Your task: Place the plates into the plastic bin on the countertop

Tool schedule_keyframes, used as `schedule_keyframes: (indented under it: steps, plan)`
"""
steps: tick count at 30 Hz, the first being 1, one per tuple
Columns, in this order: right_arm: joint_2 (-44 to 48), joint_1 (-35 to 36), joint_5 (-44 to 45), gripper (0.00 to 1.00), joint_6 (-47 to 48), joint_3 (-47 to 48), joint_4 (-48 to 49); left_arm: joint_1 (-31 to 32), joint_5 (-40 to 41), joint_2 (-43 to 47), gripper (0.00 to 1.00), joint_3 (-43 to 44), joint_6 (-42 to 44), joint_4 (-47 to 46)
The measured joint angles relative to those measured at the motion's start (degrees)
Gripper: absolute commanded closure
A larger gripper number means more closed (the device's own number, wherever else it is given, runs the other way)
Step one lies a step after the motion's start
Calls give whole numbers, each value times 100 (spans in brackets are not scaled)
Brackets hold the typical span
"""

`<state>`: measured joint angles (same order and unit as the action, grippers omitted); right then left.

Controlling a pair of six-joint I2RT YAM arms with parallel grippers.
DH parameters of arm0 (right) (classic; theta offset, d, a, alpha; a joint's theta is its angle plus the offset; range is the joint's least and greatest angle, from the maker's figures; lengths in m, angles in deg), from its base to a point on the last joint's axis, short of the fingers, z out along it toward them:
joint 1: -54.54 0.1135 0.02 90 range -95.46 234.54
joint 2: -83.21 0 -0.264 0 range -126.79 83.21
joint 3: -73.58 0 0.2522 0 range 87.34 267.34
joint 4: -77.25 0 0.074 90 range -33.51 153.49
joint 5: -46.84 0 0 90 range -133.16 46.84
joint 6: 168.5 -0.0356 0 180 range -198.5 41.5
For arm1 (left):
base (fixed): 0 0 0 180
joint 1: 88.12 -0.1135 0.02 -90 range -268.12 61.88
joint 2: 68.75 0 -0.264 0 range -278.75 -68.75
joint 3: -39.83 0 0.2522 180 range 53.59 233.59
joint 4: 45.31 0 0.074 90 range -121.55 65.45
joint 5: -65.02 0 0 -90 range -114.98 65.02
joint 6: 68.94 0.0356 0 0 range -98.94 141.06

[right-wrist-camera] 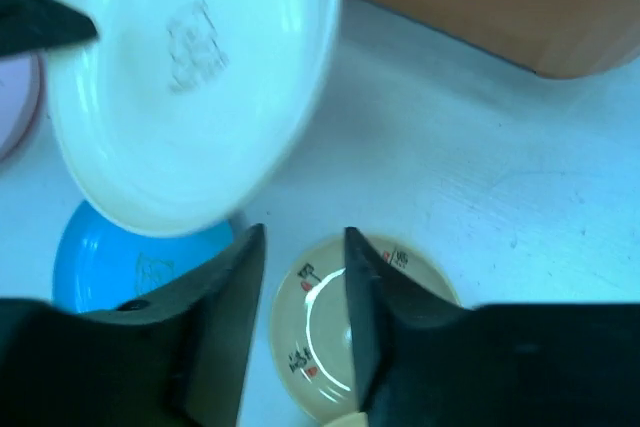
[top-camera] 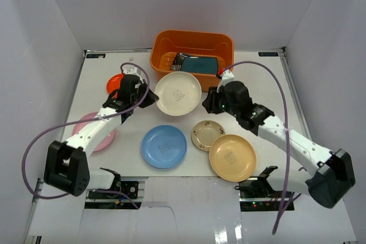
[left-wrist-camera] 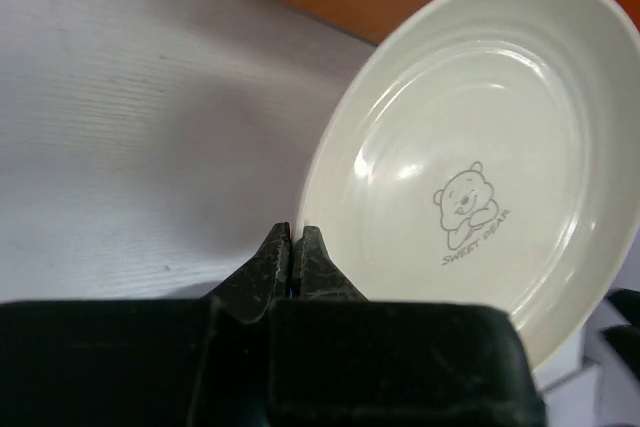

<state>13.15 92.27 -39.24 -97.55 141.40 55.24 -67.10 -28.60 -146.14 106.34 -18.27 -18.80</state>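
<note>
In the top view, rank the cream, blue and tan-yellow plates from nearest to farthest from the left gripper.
1. cream plate: pinched at its left rim by the left gripper.
2. blue plate: nearer the arms, centre.
3. tan-yellow plate: on the right side, under the right arm.

Top view: bright, even, diffuse overhead lighting; faint soft shadows beneath the arms on the white tabletop [top-camera: 94, 81]; sharp focus throughout, mild wide-angle spread at the corners.
Left wrist view: dimmer, grey-toned; crisp focus on the cream plate [left-wrist-camera: 470, 147], soft highlights in its well; dark near-silhouette of the left tool [left-wrist-camera: 292, 232].
Right wrist view: heavy blue cast; washed-out, blurred rendering of the cream plate; glare arc on the small patterned plate [right-wrist-camera: 330, 347]; black, soft-edged right tool [right-wrist-camera: 302, 247].
</note>
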Motion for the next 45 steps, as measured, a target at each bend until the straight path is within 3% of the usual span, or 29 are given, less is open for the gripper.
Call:
schedule_keyframes:
  steps: [2, 6, 13, 16, 21, 24, 28, 35, 37, 38, 41, 42, 45]
  plan:
    - [492, 385, 302, 34, -59, -385, -170, -2, -133, 398, 100, -63, -9, 90]
    - [1290, 1163, 732, 23, -367, -1080, -822, -22, -208, 879, 100, 269, 46, 391]
    - [1746, 2354, 1207, 26, -866, -1421, -1506, -33, -297, -149, 100, 2149, 103, 498]
    - [1576, 2623, 1366, 34, -964, -1423, -1703, -33, -203, -964, 100, 3106, 212, 603]
    - [1342, 3014, 1513, 36, -1178, -1512, -2006, -31, 83, -2557, 100, 4697, 450, 935]
    - [1338, 3187, 1554, 35, -1342, -1617, -2173, -26, 240, -3327, 100, 5392, 562, 1224]
    - [1335, 3432, 1565, 26, -1569, -1792, -2234, -7, 459, -4232, 100, 6247, 680, 1655]
    - [1309, 3786, 1572, 32, -1958, -2028, -2472, 94, 636, -5224, 100, 7388, 785, 2057]
    - [1252, 3812, 1578, 37, -2004, -2035, -2479, 103, 638, -5405, 90, 7563, 789, 2072]
    - [1211, 3816, 1582, 38, -2024, -2041, -2474, 114, 638, -5462, 79, 7611, 793, 2085]
    - [1049, 3827, 1585, 43, -2065, -2087, -2455, 131, 623, -5591, 64, 7648, 807, 2109]
    - [990, 3834, 1585, 44, -2079, -2116, -2446, 133, 619, -5611, 53, 7648, 817, 2116]
    - [815, 3849, 1589, 56, -2087, -2177, -2382, 133, 601, -5626, 39, 7648, 852, 2127]
